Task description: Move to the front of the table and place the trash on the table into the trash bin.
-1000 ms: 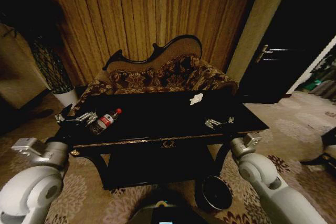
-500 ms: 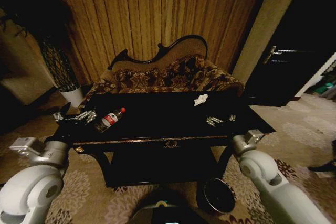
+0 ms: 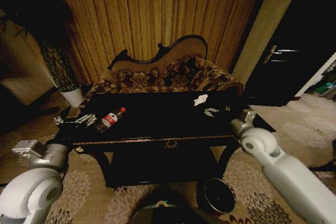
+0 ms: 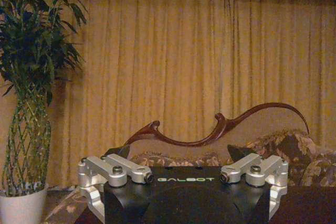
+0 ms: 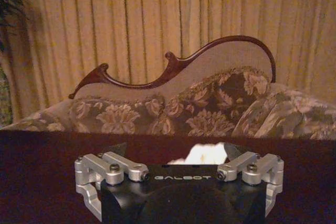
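The black table (image 3: 152,141) stands right in front of me. A clear bottle (image 3: 109,119) with a red cap lies near its left front. A crumpled white paper scrap (image 3: 200,99) rests at the back right. My right gripper (image 3: 212,112) reaches over the tabletop just short of that scrap. In the right wrist view the scrap (image 5: 207,154) lies just ahead of the open right gripper (image 5: 175,150). My left gripper (image 3: 77,120) hovers open at the table's left end, beside the bottle. The dark round trash bin (image 3: 218,195) sits on the floor under the table's right front.
A floral sofa (image 3: 168,74) with a curved dark frame stands behind the table against a curtain. A tall plant in a white pot (image 3: 73,97) is at the left. A dark door (image 3: 286,61) is at the right. Patterned carpet covers the floor.
My right arm has stretched forward, carrying its gripper from near the table's front edge toward the paper scrap. The camera shifted slightly early on. The left gripper has barely moved.
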Available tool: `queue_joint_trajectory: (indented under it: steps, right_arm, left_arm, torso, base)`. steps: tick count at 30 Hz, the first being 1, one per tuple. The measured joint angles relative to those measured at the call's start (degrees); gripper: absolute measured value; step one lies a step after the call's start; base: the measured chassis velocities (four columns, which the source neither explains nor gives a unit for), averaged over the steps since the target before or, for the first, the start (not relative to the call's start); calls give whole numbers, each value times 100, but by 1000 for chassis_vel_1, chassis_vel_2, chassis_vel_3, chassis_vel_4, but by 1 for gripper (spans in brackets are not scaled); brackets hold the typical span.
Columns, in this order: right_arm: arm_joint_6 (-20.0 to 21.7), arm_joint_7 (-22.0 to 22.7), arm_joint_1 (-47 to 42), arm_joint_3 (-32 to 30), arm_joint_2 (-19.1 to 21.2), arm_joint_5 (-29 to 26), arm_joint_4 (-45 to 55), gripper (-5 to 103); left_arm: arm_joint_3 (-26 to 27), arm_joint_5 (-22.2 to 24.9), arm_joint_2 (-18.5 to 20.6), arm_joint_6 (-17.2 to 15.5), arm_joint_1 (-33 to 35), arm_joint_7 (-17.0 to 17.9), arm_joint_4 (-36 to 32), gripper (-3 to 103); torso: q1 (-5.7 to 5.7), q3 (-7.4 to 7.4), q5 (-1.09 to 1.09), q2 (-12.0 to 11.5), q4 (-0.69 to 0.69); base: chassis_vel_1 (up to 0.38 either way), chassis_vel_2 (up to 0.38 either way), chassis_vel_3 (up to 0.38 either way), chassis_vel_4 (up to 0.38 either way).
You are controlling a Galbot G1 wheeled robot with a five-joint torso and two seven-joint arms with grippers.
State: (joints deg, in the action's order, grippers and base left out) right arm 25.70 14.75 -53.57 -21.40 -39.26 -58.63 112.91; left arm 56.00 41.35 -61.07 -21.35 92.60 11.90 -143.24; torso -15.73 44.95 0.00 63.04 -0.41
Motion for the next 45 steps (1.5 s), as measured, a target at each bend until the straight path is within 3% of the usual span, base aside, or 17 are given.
queue_joint_trajectory:
  steps: [2, 9, 20, 45]
  right_arm:
    - [182, 80, 658, 530, -69, -43, -397, 100]
    - [620, 578, 1699, 1428, -491, -144, -1148, 100]
    - [1032, 1327, 2815, 2229, -1036, -279, -2292, 100]
    - [1067, 1353, 2820, 2363, -1126, -385, -2601, 100]
  left_arm:
    - [-20, -25, 4, -26, -2, 27, 0, 100]
    - [-13, -34, 52, -45, 8, 34, 0, 100]
    - [-72, -33, 57, -54, -14, 25, 0, 100]
    - [-59, -49, -8, -10, -38, 8, 0, 100]
  torso:
    - [0, 0, 1, 0, -2]
    - [0, 0, 0, 0, 0]
    - [-1, 0, 0, 0, -1]
    - [0, 0, 0, 1, -1]
  base:
    - [0, 0, 0, 0]
    - [0, 0, 0, 0]
    - [0, 0, 0, 0]
    - [0, 0, 0, 0]
